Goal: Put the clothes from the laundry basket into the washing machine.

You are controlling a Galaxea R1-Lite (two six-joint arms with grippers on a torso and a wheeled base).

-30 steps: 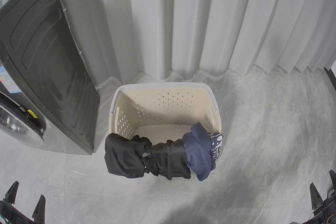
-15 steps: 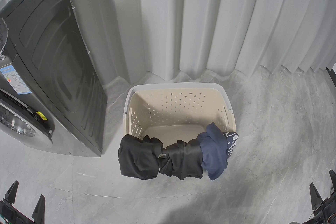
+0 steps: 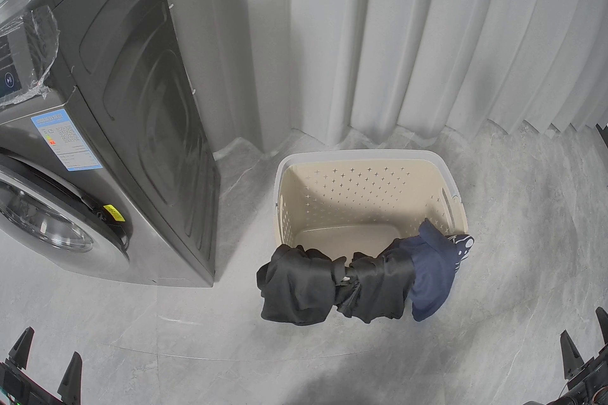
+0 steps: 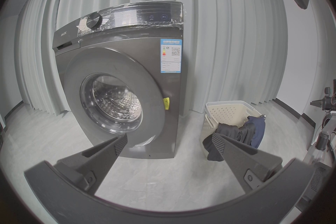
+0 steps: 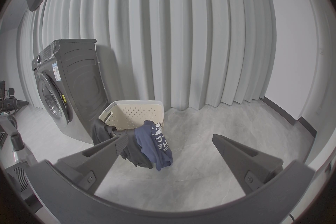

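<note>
Laundry basket (image 3: pixel 364 155) on floor. Black garment (image 3: pixel 297 292) and navy garment (image 3: pixel 434 276) draped over its near rim, touching. Washing machine (image 3: pixel 145 109) just left of the basket. Left gripper (image 3: pixel 50 344) and right gripper (image 3: pixel 582 324) well short of the basket, fingers spread, empty.

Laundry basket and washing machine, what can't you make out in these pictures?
- Laundry basket near floor, head view: hidden behind the draped black clothes and navy garment.
- Number of black clothes: bunched together in every view.
- Washing machine door, head view: cut off by the left edge.
</note>
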